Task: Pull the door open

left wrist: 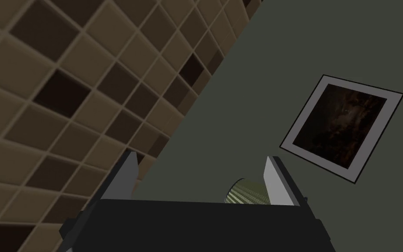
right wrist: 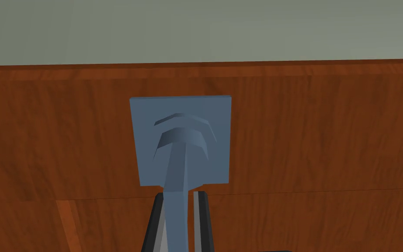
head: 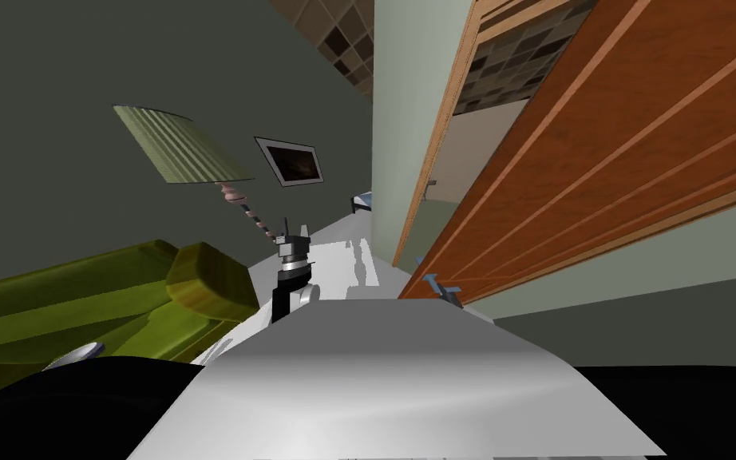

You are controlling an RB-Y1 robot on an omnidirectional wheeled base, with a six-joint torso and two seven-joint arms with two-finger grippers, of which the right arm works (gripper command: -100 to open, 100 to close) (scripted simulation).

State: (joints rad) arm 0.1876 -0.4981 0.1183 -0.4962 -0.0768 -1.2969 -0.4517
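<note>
Right gripper clamped on the door's lever handle; door ajar.
Its 2 fingers press the sides of the blue-grey lever, which springs from a square plate on the brown wooden door, near the leaf's edge; that edge stands off the light wood frame, leaving a gap between them; a strip of white floor lies open between the door and the green sofa; the left gripper is raised over that strip, jaws wide apart, holding nothing.
</note>
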